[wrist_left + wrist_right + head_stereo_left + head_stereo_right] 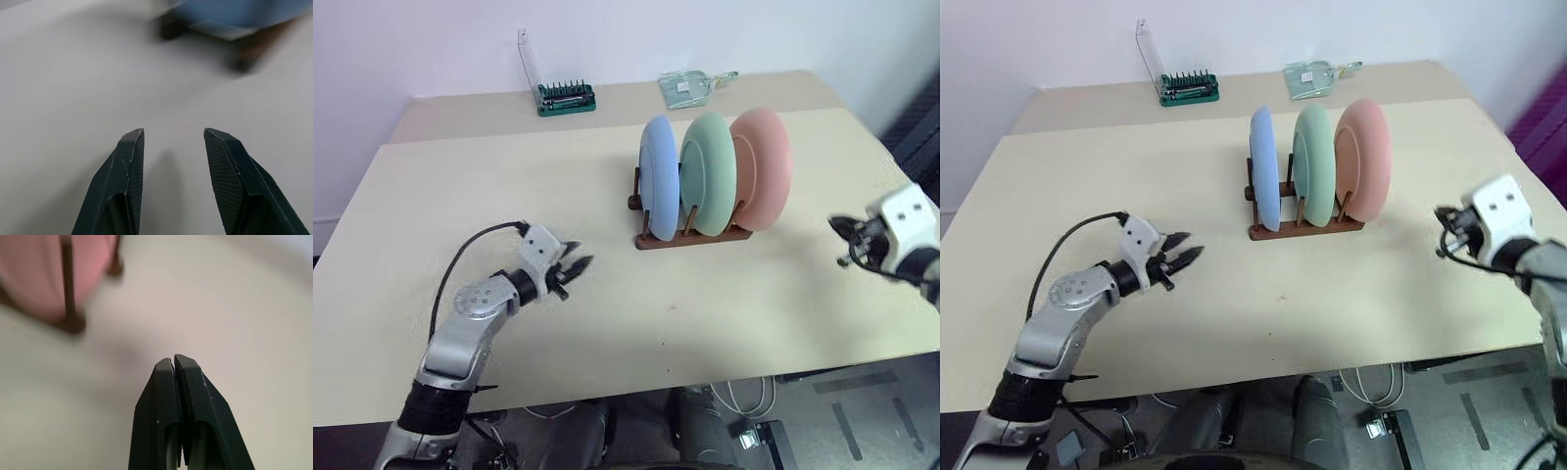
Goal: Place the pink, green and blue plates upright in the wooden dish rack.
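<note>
Left eye view is showing the wooden dish rack (690, 235) sitting near the middle of the desk (509, 186), carrying all three plates upright in a row: the blue plate (659, 178) on the robot's left, the green plate (709, 173) in the middle, and the pink plate (762, 168) on the right. The left gripper (574, 271) is hovering over the desk well to the left of the rack, its fingers (128, 166) standing apart and gripping nothing. The right gripper (839, 227) is hanging near the desk's right edge, apart from the pink plate, with its fingers (166, 396) pressed together and empty. At the far side of the desk, a green tool holder (566, 97) with a clear lid is standing open, and a clear packet (685, 88) is lying near it.
</note>
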Robot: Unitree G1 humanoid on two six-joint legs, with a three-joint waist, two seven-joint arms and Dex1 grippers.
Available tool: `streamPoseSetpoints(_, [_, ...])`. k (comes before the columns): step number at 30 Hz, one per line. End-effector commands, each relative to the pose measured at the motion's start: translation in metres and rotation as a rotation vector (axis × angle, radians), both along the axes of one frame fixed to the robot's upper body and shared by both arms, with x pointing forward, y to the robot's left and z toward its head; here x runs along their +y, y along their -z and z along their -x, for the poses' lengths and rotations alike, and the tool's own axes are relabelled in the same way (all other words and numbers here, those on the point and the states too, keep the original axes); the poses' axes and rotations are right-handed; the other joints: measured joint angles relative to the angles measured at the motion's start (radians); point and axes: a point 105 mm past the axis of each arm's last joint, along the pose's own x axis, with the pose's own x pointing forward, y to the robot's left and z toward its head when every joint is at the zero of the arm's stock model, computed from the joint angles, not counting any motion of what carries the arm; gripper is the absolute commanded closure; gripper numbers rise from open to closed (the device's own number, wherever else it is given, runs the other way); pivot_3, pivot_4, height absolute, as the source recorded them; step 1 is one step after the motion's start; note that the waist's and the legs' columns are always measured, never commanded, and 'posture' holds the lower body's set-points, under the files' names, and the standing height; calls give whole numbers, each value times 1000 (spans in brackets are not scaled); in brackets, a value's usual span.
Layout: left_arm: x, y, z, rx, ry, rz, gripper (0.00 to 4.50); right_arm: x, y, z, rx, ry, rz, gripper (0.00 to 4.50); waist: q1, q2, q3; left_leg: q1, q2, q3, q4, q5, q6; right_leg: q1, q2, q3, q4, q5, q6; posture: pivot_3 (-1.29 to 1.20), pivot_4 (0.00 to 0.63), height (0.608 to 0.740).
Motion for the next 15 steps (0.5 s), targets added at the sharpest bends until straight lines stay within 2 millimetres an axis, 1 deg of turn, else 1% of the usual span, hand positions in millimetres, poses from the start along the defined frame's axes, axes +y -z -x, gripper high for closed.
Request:
streamPoseSetpoints(1, [39, -5, -3, -53, -130, -26, 2542, -9, -13, 5, -108, 17, -47, 4462, -8, 0, 0, 0, 0, 0, 0, 0, 0, 0, 0, 0, 0, 0, 0, 0, 150, 738])
streamPoseSetpoints(3, [51, -4, -2, -52, -160, -30, 2542, -14, -7, 4, -111, 39, -51, 4462, -10, 0, 0, 0, 0, 0, 0, 0, 0, 1, 0, 0, 0, 0, 0, 0, 150, 738])
streamPoseSetpoints(5, [55, -2, 0, -49, -168, -29, 2542, -14, -6, 1, -129, 43, -72, 4462, -10, 0, 0, 0, 0, 0, 0, 0, 0, 1, 0, 0, 0, 0, 0, 0, 150, 738])
streamPoseSetpoints(7, [52, -1, 2, -52, -166, -23, 2542, -17, -8, -3, -152, 55, -105, 4462, -11, 0, 0, 0, 0, 0, 0, 0, 0, 1, 0, 0, 0, 0, 0, 0, 150, 738])
streamPoseSetpoints(9, [54, 4, 5, -47, -182, -9, 2542, -14, -7, -7, -161, 49, -114, 4462, -11, 0, 0, 1, 0, 0, 0, 0, 0, 1, 0, 0, 0, 0, 0, 0, 150, 738])
streamPoseSetpoints(12, [49, 9, 10, -40, -190, 18, 2542, -8, -3, -11, -154, 10, -87, 4462, -11, 0, 0, 1, 0, 0, 0, 0, 0, 1, 0, 0, 0, 0, 0, 0, 150, 738])
streamPoseSetpoints(15, [44, 12, 11, -44, -194, 22, 2542, -8, 0, -21, -157, 5, -88, 4462, -11, 0, -1, 1, 0, 0, 0, 0, 0, 2, 0, 0, 0, 0, 0, 0, 150, 738])
